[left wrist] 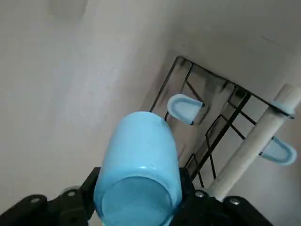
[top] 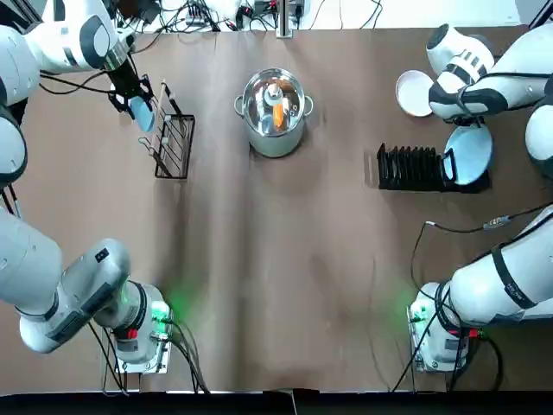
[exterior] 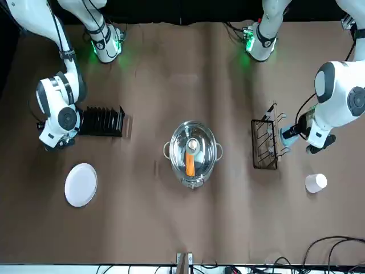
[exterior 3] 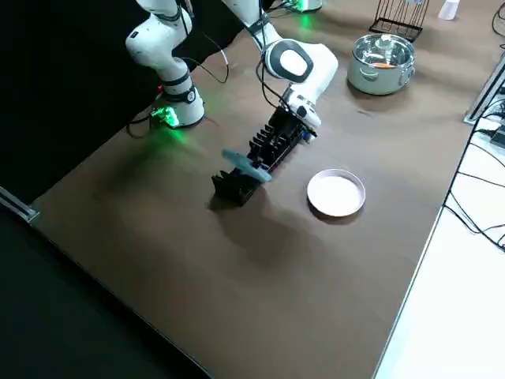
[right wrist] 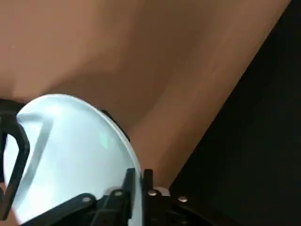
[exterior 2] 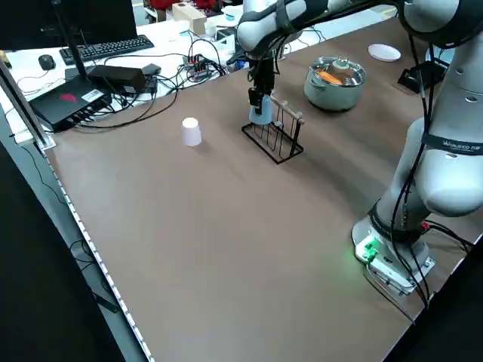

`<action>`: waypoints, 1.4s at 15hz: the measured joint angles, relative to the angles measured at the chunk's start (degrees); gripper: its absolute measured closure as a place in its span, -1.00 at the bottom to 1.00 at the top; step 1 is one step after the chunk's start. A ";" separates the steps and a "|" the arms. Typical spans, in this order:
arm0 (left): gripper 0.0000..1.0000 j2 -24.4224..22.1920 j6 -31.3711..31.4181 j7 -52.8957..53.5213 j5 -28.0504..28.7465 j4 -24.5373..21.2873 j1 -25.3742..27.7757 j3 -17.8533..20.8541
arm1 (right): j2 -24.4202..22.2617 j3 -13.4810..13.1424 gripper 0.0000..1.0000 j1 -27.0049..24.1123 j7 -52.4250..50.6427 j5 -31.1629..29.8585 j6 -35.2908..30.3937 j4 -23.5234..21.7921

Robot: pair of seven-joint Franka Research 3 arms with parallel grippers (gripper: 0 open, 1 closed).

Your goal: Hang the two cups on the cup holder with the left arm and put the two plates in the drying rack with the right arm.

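My left gripper (top: 136,104) is shut on the light blue cup (top: 143,115), held just left of the wire cup holder (top: 174,145). In the left wrist view the cup (left wrist: 139,160) is upside down close to the holder's wooden bar (left wrist: 254,143) and a blue-tipped peg (left wrist: 183,108). The white cup (exterior 2: 190,131) stands upside down on the table, beyond the holder. My right gripper (top: 462,130) is shut on the rim of the light blue plate (top: 469,156), which leans tilted over the right end of the black drying rack (top: 410,167). The white plate (top: 414,92) lies flat behind the rack.
A steel pot (top: 275,111) holding an orange item stands at the middle back of the table. Cables run along the far edge and near the right arm's base (top: 441,341). Open brown table lies between the pot and both bases.
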 joint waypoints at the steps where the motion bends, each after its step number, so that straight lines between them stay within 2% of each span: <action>1: -0.37 0.26 0.12 0.00 0.09 0.00 0.00 0.02 | 0.12 0.00 0.62 0.00 0.10 0.00 0.14 0.03; 2: -0.37 0.38 0.18 0.00 0.11 0.00 0.00 0.02 | 0.19 0.00 0.44 0.00 0.15 0.00 0.20 0.06; 3: -0.37 0.41 0.25 0.00 0.11 0.00 0.00 0.02 | 0.25 0.00 0.06 0.00 0.27 0.00 0.24 0.30; 4: -0.40 0.41 0.30 0.00 0.12 0.02 0.00 0.02 | 0.27 0.00 -0.12 0.00 0.29 0.00 0.24 0.58; 6: -0.45 0.41 0.48 0.00 0.12 0.17 0.01 0.02 | 0.37 0.00 -0.14 0.00 0.30 0.00 0.23 1.35; 9: -0.95 0.29 0.49 -0.01 0.12 0.90 0.04 0.02 | 0.83 0.04 -0.14 0.00 0.34 0.01 0.57 3.43; 12: -1.00 -0.05 0.49 -0.01 0.14 1.44 0.04 0.02 | 2.47 0.23 -0.14 0.01 0.40 1.23 1.39 8.35; 14: -1.00 -0.15 0.45 -0.01 0.16 2.65 0.04 0.02 | 4.96 0.24 -0.14 -0.01 0.40 6.40 1.81 13.56; 17: -0.99 -0.17 -2.89 1.54 1.28 8.22 0.10 0.04 | 10.30 0.00 -0.13 -1.07 0.41 19.98 6.28 21.85; 21: -0.99 1.54 -4.77 10.94 5.08 14.68 0.64 0.94 | 17.69 -0.16 -0.11 -6.28 -1.13 32.83 19.30 25.73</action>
